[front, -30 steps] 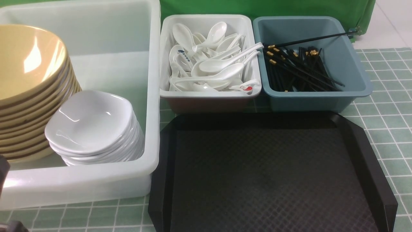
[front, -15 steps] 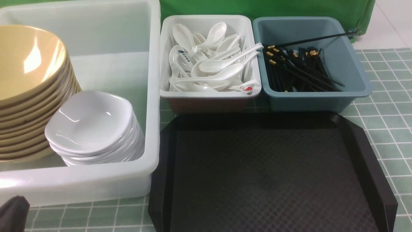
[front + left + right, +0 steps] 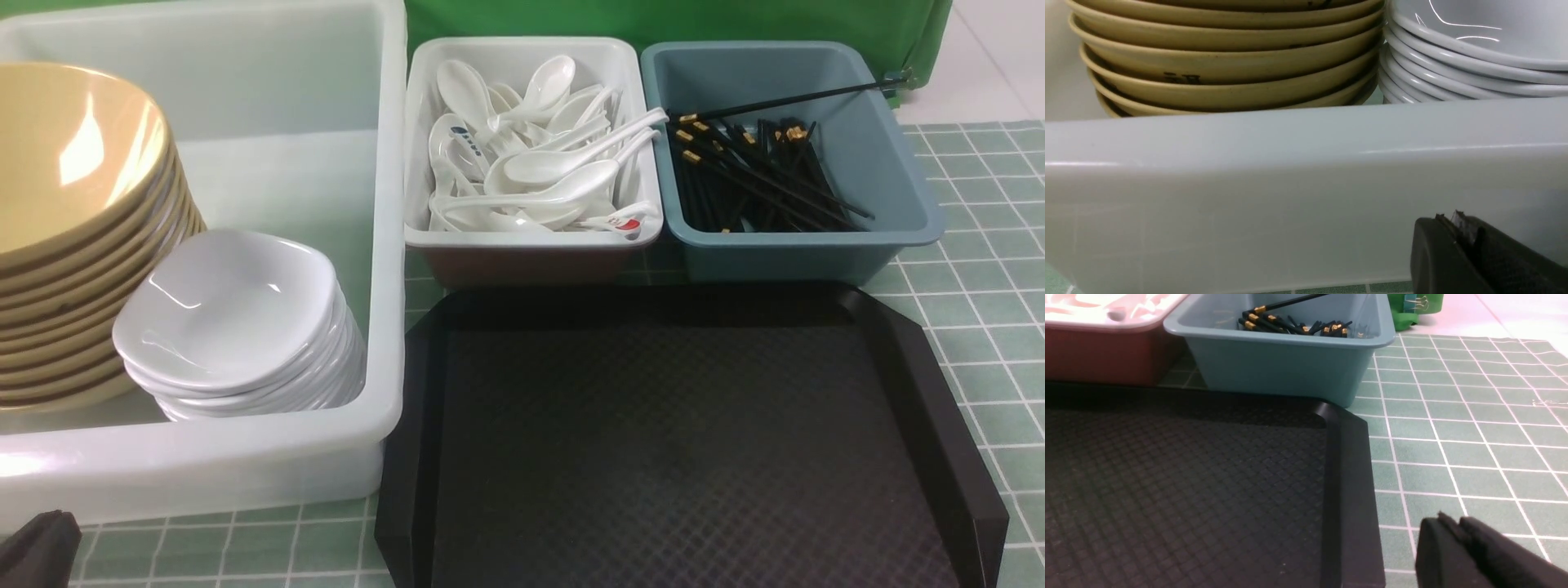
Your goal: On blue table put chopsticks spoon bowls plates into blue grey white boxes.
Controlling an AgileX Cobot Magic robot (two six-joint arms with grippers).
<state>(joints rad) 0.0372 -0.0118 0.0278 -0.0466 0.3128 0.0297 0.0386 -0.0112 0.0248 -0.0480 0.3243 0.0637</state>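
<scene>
At far left, the left pincer (image 3: 37,549) sits clenched and empty just outside the big tub (image 3: 204,465), where bowls (image 3: 73,212) and plates (image 3: 233,322) stand stacked side by side. Spoons (image 3: 535,155) fill the white box (image 3: 522,237); chopsticks (image 3: 751,175) lie in the blue-grey box (image 3: 816,245), one propped across its rim. The black tray (image 3: 678,433) holds nothing. The right pincer (image 3: 1457,547) hovers over the surface (image 3: 980,310) beside the tray, jaws together, carrying nothing. Sorting looks finished; pulling both arms back clear of tub and tray seems the wise course.

Left pincer (image 3: 1457,228) closed, empty; right pincer (image 3: 1453,526) closed, empty.
</scene>
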